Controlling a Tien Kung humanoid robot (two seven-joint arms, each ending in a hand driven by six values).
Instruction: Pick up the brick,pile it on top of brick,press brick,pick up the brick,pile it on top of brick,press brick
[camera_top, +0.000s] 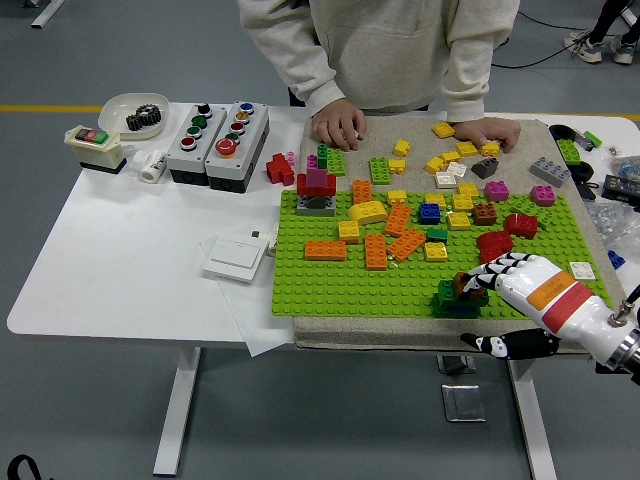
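A small stack (458, 292) stands at the green baseplate's (330, 282) near right edge: a brown brick on a green one, with blue below. My right hand (478, 300) comes in from the lower right. Its fingers (503, 267) curl down over the top of the brown brick, and the thumb (497, 344) hangs below the table edge. The hand holds nothing. Many loose orange, yellow, red and blue bricks lie on the plate, with red bricks (505, 235) just behind my hand. The left arm is out of view.
A person stands at the far side with both hands (338, 125) (487, 131) resting on the table. Two button boxes (217, 130), a switch (92, 143), a bowl with a gear (135, 112) and a white plate (235, 257) lie to the left.
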